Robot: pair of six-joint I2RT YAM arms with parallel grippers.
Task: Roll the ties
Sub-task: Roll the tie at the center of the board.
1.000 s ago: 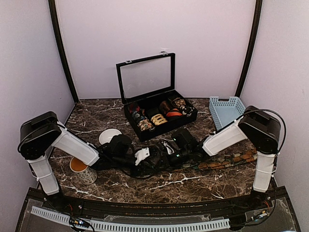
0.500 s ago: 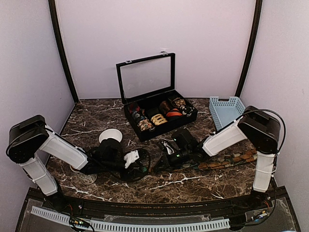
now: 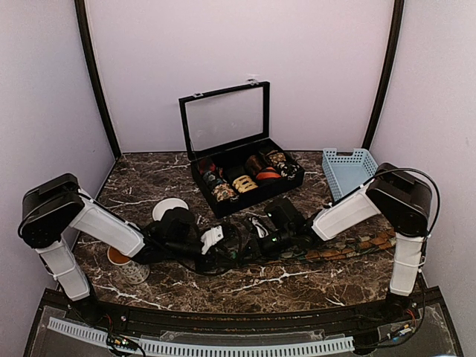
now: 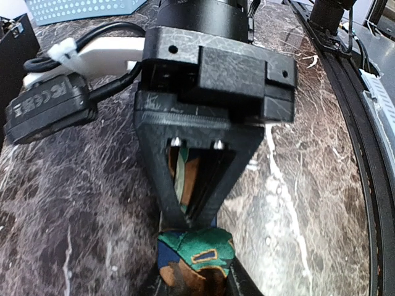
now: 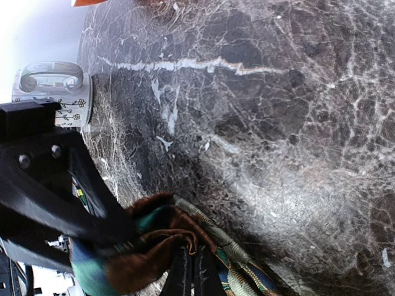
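One tie point(image 3: 349, 249), dark green and brown with orange patches, lies stretched along the marble from the table's middle toward the right edge. Its left end is bunched into a small wad point(image 4: 197, 256). My left gripper point(image 3: 225, 244) is part open round that wad, and its fingers point(image 4: 247, 285) flank the green and brown fabric. My right gripper point(image 3: 250, 241) faces it, tip to tip. Its two fingers meet in a V point(image 4: 188, 219) and are shut on the tie just behind the wad point(image 5: 185, 228). In the right wrist view the right gripper point(image 5: 196, 262) pinches a brown fold.
A black box point(image 3: 232, 195) with its clear lid raised holds several fabric coils at the back centre. A blue basket point(image 3: 349, 167) stands at the back right. A white disc point(image 3: 169, 209) and a floral mug point(image 3: 125, 262) sit under the left arm.
Half a second ago the left gripper had drawn back to the left with its jaws wider. It has now come back right and is part open round the tie's end. The right arm stayed put.
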